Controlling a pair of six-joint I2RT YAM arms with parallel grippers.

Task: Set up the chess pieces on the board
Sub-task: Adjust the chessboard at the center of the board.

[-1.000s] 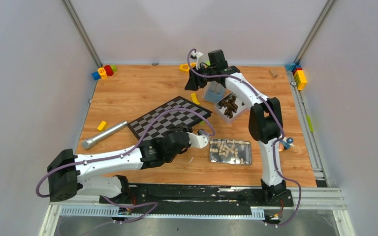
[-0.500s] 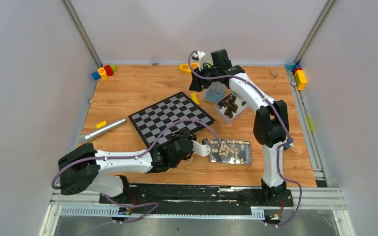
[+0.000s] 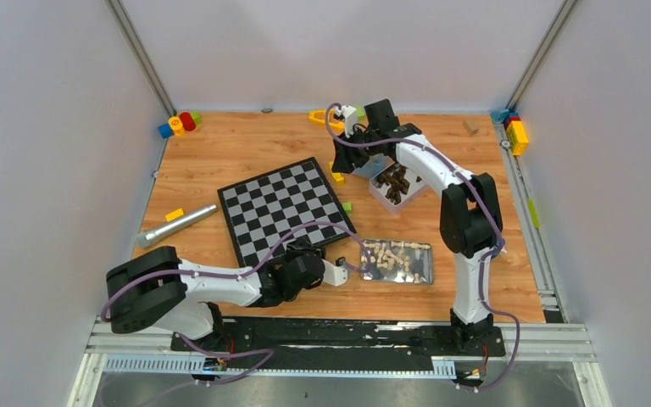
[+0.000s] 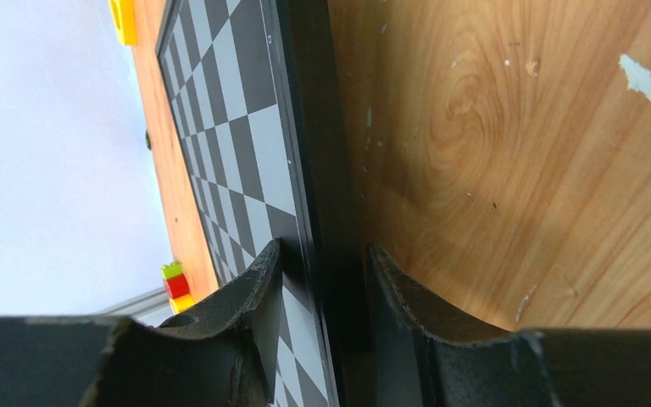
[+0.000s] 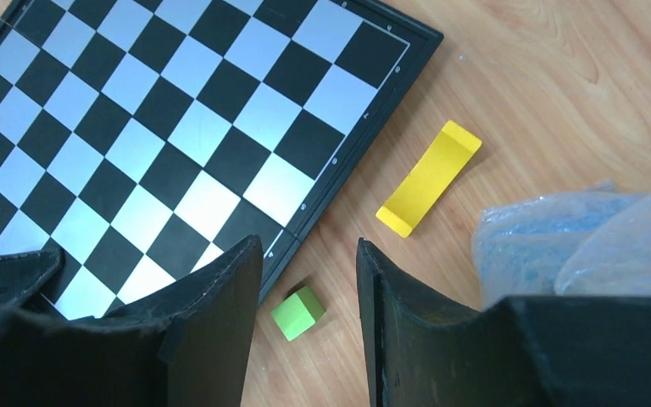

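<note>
The board (image 3: 280,203) lies open on the wooden table and bears no pieces. My left gripper (image 3: 307,248) is at its near edge. In the left wrist view the fingers (image 4: 258,292) stand on either side of the black rim (image 4: 318,170), opening around it. The pale chess pieces (image 3: 397,257) lie heaped in a metal tin right of that gripper. My right gripper (image 3: 345,161) is open and empty, above a small green cube (image 5: 297,312) just off the board's corner (image 5: 390,51).
A box of dark pieces (image 3: 396,182) and a blue plastic bag (image 5: 576,237) stand by the right gripper. A yellow block (image 5: 430,180) lies by the board. A metal cylinder (image 3: 178,227) and another yellow block (image 3: 175,214) lie left. Toy blocks (image 3: 180,123) sit in the back corners.
The board has turned clockwise and its near edge has come toward the arms, along with my left gripper. My right gripper has drifted from beside the bag toward the board's corner.
</note>
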